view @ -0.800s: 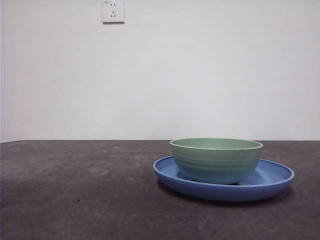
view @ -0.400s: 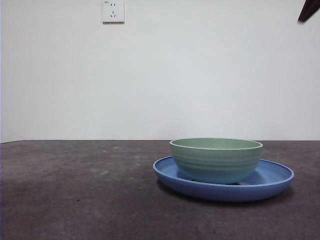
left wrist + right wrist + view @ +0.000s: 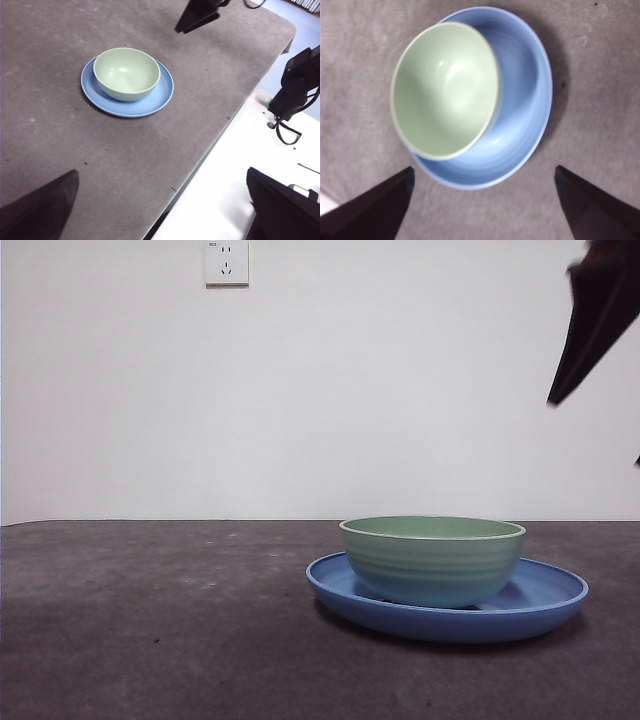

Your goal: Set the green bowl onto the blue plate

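The green bowl [image 3: 432, 560] stands upright on the blue plate [image 3: 552, 602], right of the table's middle and a little off the plate's centre. My right gripper [image 3: 595, 430] comes in dark from the top right, well above the bowl and to its right. In the right wrist view its jaws stand wide open and empty [image 3: 482, 200] over the bowl [image 3: 445, 90] and plate [image 3: 527, 100]. My left gripper [image 3: 160, 200] is open and empty, high near the table's edge, far from the bowl [image 3: 126, 72] and plate [image 3: 162, 95]. The right gripper [image 3: 197, 15] also shows there beyond the plate.
The dark grey table [image 3: 150, 620] stretches bare to the left of the plate. A wall socket [image 3: 227, 262] sits high on the white back wall. Beyond the table's edge a black device [image 3: 295, 90] with a cable stands on a white surface.
The right gripper has come down into the front view from the top right corner, from out of view to large and dark. The bowl and plate have not moved.
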`<state>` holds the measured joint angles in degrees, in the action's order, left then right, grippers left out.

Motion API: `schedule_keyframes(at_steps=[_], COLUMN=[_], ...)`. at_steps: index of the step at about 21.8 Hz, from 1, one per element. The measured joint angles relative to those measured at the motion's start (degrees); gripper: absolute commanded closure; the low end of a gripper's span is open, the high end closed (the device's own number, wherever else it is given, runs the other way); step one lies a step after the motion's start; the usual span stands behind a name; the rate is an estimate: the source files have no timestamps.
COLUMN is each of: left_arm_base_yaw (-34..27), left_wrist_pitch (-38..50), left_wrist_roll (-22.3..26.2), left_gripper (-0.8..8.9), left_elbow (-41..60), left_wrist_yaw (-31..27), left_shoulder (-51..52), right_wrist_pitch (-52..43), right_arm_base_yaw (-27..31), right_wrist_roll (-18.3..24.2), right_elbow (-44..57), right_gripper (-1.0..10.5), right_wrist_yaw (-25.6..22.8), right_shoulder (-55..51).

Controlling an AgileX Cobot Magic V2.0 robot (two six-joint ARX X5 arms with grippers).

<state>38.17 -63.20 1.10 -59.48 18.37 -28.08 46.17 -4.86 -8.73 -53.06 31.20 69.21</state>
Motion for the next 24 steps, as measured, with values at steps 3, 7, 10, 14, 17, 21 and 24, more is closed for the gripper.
schedule_keyframes(at_steps=[3, 7, 10, 14, 17, 21, 24], left_arm_base_yaw=[0.00, 0.00, 0.00, 0.00, 0.00, 0.00, 0.00], left_wrist_pitch=[0.00, 0.48, 0.77, 0.77, 0.77, 0.77, 0.79], left_wrist_roll=[0.09, 0.09, 0.11, 0.11, 0.11, 0.09, 0.09], left_gripper=[1.34, 1.34, 1.34, 1.34, 1.34, 1.34, 1.34], left_elbow=[0.00, 0.00, 0.00, 0.00, 0.00, 0.00, 0.00], left_wrist_yaw=[0.00, 0.00, 0.00, 0.00, 0.00, 0.00, 0.00], left_shoulder=[0.00, 0.00, 0.00, 0.00, 0.02, 0.00, 0.00], right_wrist_pitch=[-2.45, -4.26, -6.67, -12.98, -16.04, -17.51, -17.75], right_arm_base_yaw=[0.57, 1.75, 2.80, 4.09, 3.69, 3.63, 3.61], right_wrist_roll=[0.00, -0.02, 0.00, 0.35, 1.27, 1.90, 2.38], right_elbow=[0.00, 0.00, 0.00, 0.00, -0.02, -0.04, -0.04], right_gripper=[5.3, 5.3, 5.4, 6.1, 6.3, 6.5, 6.8], right_wrist_yaw=[0.00, -1.77, -5.55, -2.08, 1.07, 1.60, 1.73], right_shoulder=[4.33, 9.92, 13.73, 18.95, 21.22, 21.33, 21.33])
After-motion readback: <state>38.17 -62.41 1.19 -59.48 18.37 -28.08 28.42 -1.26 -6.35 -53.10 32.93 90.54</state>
